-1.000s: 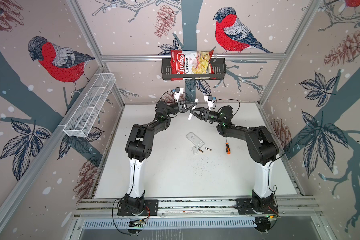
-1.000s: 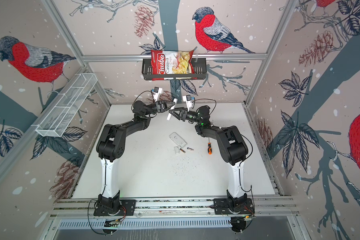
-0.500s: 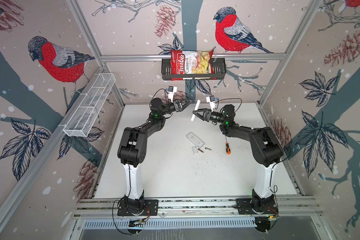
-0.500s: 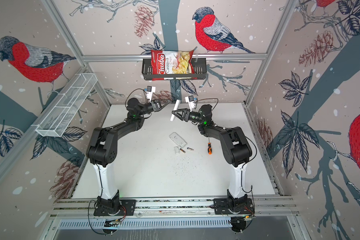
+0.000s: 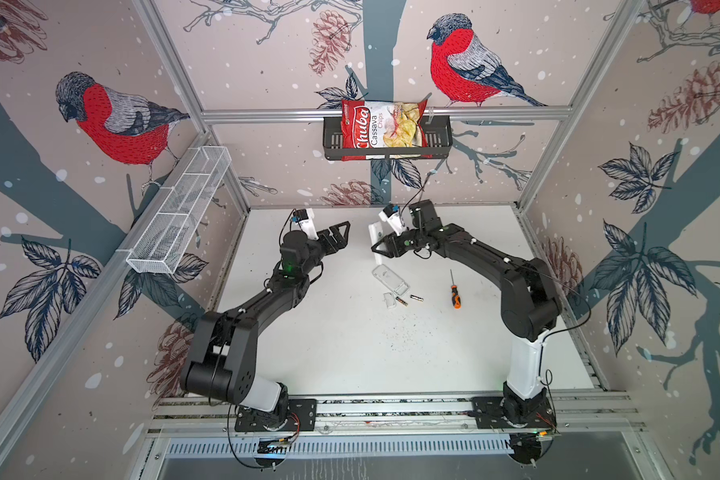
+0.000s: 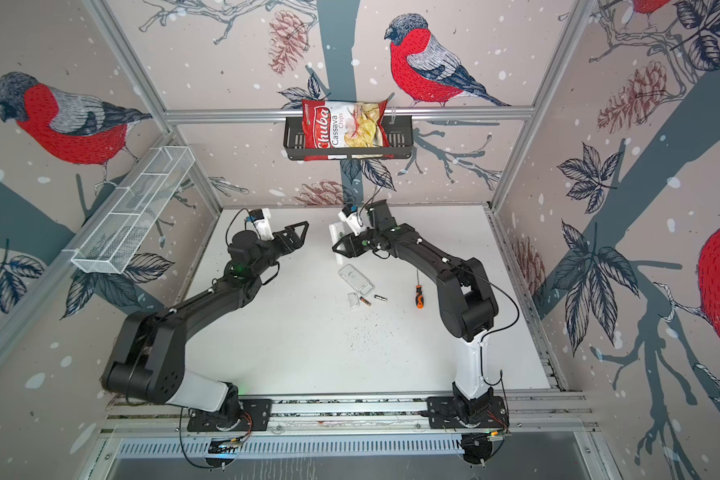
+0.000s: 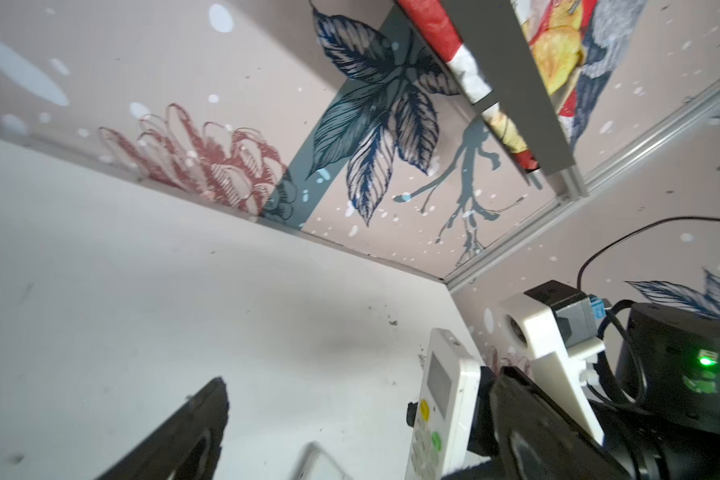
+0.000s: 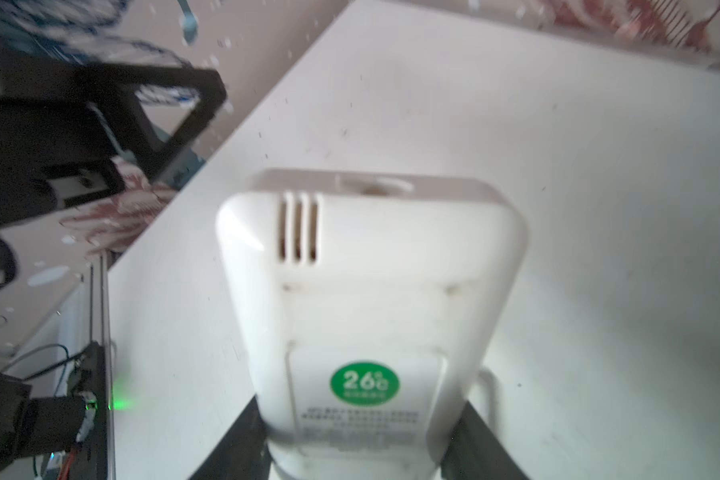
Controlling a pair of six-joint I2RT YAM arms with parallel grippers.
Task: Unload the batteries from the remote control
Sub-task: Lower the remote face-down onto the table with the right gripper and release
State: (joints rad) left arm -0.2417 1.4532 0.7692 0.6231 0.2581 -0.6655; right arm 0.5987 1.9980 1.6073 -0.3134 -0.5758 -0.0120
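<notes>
2 dark, gold-tipped cylindrical batteries [image 5: 401,301] lie loose on the white tabletop [image 5: 350,353], outside any remote; whether the white rectangular plastic remote control [image 5: 375,232] aloft contains more cannot be told. Right gripper [image 5: 378,249] pinches its lower end; left gripper [image 5: 341,237] spread wide, empty, well apart. Risk: remote pivots or slips, dropping onto the transparent plastic case [image 5: 390,279] close by. Orange-and-black screwdriver [image 5: 454,291] lies near, obstructing nothing
</notes>
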